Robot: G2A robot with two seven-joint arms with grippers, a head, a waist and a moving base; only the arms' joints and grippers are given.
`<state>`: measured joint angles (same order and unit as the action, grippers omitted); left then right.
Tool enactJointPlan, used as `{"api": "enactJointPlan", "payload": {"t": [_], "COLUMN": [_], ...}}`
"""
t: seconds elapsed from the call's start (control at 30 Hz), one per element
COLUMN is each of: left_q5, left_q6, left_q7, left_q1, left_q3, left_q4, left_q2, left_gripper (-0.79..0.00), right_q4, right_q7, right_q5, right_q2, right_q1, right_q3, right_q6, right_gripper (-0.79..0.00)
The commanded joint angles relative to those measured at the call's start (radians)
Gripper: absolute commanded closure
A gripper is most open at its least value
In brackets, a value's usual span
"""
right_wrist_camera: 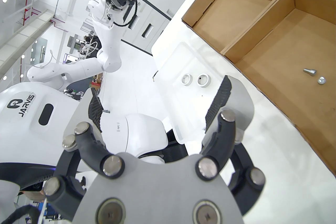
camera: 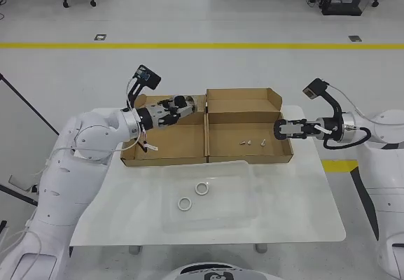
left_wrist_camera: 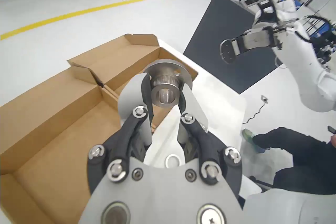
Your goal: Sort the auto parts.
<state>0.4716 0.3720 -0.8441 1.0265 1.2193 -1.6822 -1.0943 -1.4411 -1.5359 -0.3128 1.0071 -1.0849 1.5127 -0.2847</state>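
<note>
Left wrist view: my left gripper (left_wrist_camera: 164, 86) clamps the flanged hub (left_wrist_camera: 168, 66) above the box (camera: 177, 143) at the counter's far-left corner. Next, I'd lower and release. Right gripper (right_wrist_camera: 160, 93) gapes, empty.

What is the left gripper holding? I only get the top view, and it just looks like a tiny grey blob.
Observer: In the left wrist view, the left gripper is shut on a round metal hub with a toothed collar and a wide flange.
Operator: Does it have holes?
Observer: Yes. The right wrist view shows the flange face, with a big centre hole and smaller holes around it.
Operator: Is the other gripper holding something too?
Observer: No. The right gripper is open, with nothing between its fingers.
</note>
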Motion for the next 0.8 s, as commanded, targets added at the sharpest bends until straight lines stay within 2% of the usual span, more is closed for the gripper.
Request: {"api": "enactJointPlan", "payload": {"t": [0.0, 0.23, 0.37, 0.77], "left_q5": [0.034, 0.176, 0.251, 0.402], "left_q6": [0.004, 0.056, 0.085, 0.141], "left_q7": [-0.021, -0.086, -0.091, -0.079], "left_q1": [-0.045, -0.221, -0.294, -0.434], "left_q3": [-0.027, -0.181, -0.278, -0.519], "left_q4": [0.038, 0.224, 0.333, 0.635], "left_q2": [-0.003, -0.029, -0.051, -0.135], "left_gripper": [0.0, 0.0, 0.0, 0.0], "right_q4": [0.0, 0.0, 0.0, 0.0], "right_q7": [0.0, 0.0, 0.0, 0.0], "right_q5": [0.0, 0.0, 0.0, 0.0], "right_q2": [0.0, 0.0, 0.0, 0.0], "right_q1": [0.0, 0.0, 0.0, 0.0], "right_q3": [0.0, 0.0, 0.0, 0.0], "right_q6": [0.0, 0.0, 0.0, 0.0], "right_gripper": [-0.785, -0.785, -0.785, -0.785]}}
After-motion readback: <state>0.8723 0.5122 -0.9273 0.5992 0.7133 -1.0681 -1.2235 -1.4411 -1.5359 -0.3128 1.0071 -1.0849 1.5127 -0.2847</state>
